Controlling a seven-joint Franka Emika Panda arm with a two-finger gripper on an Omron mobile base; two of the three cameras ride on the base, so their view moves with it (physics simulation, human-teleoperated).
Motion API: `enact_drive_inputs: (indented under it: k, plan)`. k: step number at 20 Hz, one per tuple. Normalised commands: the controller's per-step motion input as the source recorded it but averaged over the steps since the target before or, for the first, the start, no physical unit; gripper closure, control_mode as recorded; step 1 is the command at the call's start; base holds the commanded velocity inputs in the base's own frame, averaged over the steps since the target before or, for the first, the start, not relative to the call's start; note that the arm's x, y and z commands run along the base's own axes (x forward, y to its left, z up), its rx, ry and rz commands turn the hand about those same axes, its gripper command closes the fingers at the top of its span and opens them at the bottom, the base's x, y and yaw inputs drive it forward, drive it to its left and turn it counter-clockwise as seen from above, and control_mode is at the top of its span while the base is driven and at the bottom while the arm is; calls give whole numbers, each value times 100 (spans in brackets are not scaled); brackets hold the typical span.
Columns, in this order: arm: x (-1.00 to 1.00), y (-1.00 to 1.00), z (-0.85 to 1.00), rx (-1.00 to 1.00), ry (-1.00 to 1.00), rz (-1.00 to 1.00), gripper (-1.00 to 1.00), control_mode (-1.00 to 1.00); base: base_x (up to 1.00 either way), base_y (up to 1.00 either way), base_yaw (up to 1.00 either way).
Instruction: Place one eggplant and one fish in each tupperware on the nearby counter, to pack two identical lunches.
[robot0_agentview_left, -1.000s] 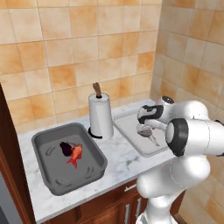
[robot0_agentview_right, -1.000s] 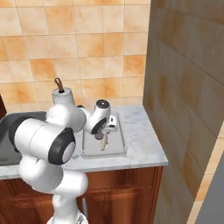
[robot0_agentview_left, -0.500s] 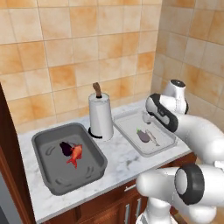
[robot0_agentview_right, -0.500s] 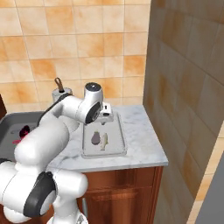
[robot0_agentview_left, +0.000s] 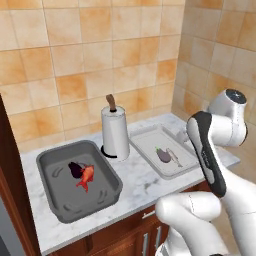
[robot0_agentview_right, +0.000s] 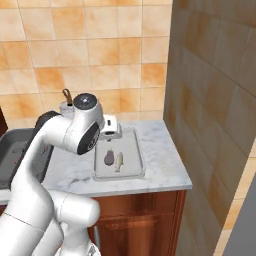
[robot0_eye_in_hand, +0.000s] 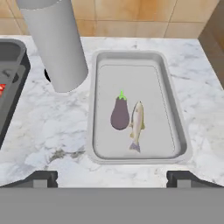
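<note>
The pale fish (robot0_eye_in_hand: 136, 124) and a purple eggplant (robot0_eye_in_hand: 120, 113) lie side by side, touching, in the pale flat box (robot0_eye_in_hand: 179, 131), both pointing away from the gripper (robot0_eye_in_hand: 112, 177), which hangs above the box's near end with its jaws wide open and nothing between them.

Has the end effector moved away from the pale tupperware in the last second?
Yes. In the hand view the end effector now sits back from the pale tupperware, open and empty; a second ago it hung right over that tray, beside the paper-towel roll.
</note>
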Motion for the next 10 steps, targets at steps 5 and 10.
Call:
enact_drive_inputs:
  k: [5, 10]
  plan:
    - [-99, -13, 57, 0, -15, 0, -100, -100, 0, 0, 0]
    - [-44, -11, 31, 0, -3, 0, -100, -100, 0, 0, 0]
